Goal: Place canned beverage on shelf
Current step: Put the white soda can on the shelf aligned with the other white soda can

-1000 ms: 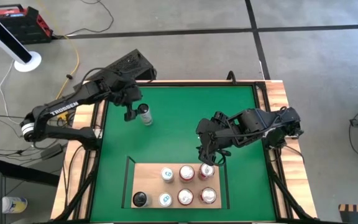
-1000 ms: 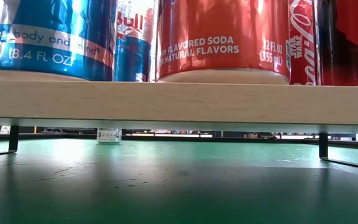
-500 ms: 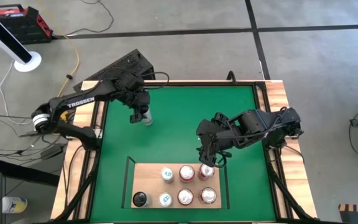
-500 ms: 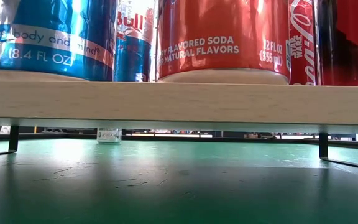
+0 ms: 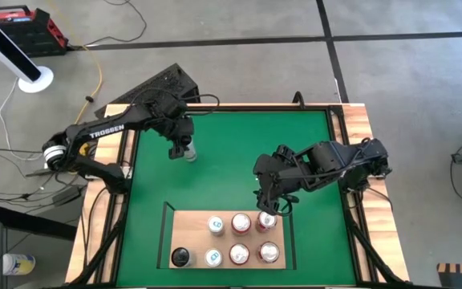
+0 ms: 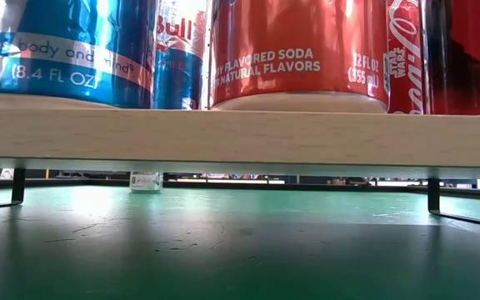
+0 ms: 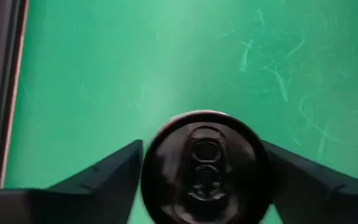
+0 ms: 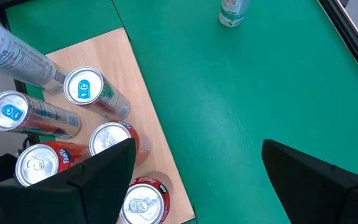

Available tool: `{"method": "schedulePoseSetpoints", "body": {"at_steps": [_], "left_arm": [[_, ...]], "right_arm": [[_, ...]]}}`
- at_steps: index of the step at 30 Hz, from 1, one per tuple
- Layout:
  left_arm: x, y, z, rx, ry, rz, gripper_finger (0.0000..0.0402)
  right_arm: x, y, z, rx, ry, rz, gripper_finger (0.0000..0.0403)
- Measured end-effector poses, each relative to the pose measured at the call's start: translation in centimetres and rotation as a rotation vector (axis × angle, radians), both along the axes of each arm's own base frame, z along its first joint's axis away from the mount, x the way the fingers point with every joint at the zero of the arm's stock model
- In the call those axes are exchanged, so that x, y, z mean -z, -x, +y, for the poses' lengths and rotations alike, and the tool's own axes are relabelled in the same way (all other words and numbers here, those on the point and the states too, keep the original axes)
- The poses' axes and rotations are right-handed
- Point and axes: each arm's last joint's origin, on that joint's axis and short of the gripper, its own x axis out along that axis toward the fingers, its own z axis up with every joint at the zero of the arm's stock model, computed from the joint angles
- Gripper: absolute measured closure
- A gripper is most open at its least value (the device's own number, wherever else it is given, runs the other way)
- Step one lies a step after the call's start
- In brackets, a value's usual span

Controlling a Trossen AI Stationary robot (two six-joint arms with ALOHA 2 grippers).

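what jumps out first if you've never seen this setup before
The shelf, a pale-wood board at the near edge of the green mat, already carries seven cans in two rows. At the mat's far left, the left gripper straddles a lone can, its fingers on either side. The right gripper hangs open over the shelf's right end.

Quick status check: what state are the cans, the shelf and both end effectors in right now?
Shelf: holds seven upright cans, one corner spot free.
Loose can: upright on the green mat, off the shelf.
Left end effector: straddling the loose can.
Right end effector: open, empty, over the shelf's cans.
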Motion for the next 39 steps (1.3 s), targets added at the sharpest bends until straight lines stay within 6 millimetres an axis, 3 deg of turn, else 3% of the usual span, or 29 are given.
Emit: {"method": "schedulePoseSetpoints", "body": {"at_steps": [3,6,9,16,20,25,30,39], "left_arm": [[-0.2,0.0,-0.6,-0.012,0.030,-0.007,0.0171],[-1.1,0.1,-2.1,0.016,0.063,-0.020,0.0172],[-3.4,0.2,-4.0,0.051,0.059,-0.067,0.0172],[-10.0,0.4,-10.8,0.115,0.136,-0.271,0.0172],[-12.0,0.6,-15.3,0.154,0.146,-0.309,0.0172],[-12.2,0.6,-20.0,0.167,0.164,-0.301,0.0172],[-11.6,0.1,-23.3,0.170,0.193,-0.259,0.0172],[-9.7,-2.3,-26.4,0.160,0.221,-0.147,0.0172]], "right_arm": [[0.0,-0.1,-0.2,0.005,0.001,0.000,0.0030],[0.0,-0.1,-0.2,0.000,0.007,0.001,0.0030],[0.0,-0.1,-0.2,-0.015,0.015,0.004,0.0030],[0.0,-0.1,-0.2,-0.026,0.026,0.006,0.0030],[0.0,-0.1,-0.3,-0.050,0.043,0.011,0.0030],[0.0,-0.2,-0.6,-0.056,0.056,0.014,0.0030],[-0.1,-0.4,-0.9,-0.059,0.064,0.007,0.0030],[-0.2,-0.8,-1.6,-0.046,0.064,-0.017,0.0030]]}}
